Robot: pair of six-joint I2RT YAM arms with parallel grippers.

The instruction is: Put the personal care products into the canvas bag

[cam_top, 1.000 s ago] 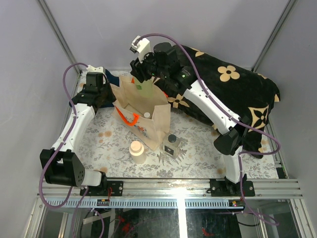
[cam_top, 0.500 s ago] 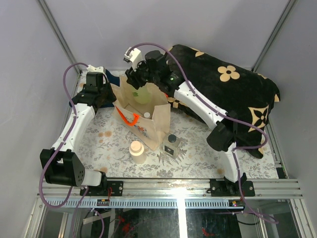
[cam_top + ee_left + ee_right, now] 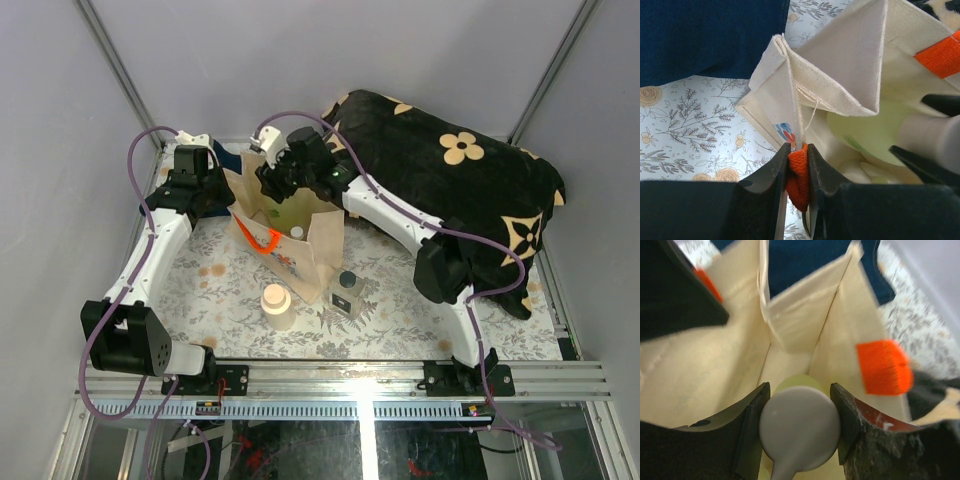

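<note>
The canvas bag [image 3: 318, 250] stands upright left of centre on the floral-patterned table [image 3: 400, 320], its mouth gaping. The right claw [image 3: 799, 407] reaches down into that mouth. It is clenched on the pale green bottle [image 3: 790, 383] at its light grey cap, so the bottle hangs inside the bag between the cream walls. The left claw [image 3: 796, 159], at the bag's upper-left rim, is pinched tight on an orange handle [image 3: 798, 182].

A slim clear white-capped bottle [image 3: 297, 232] sits inside the bag with only its cap showing. On the table just below the bag stands the cream squat round bottle [image 3: 277, 305]. The square glass dark-capped bottle [image 3: 347, 292] stands just beside the bag's lower-right corner.

A small blue-and-red print [image 3: 786, 133] marks the bag's side, but any lettering on it is too small to read. A black floral cushion [image 3: 470, 170] fills the upper right, and a dark blue cloth [image 3: 705, 35] lies at the upper left beyond the bag.
</note>
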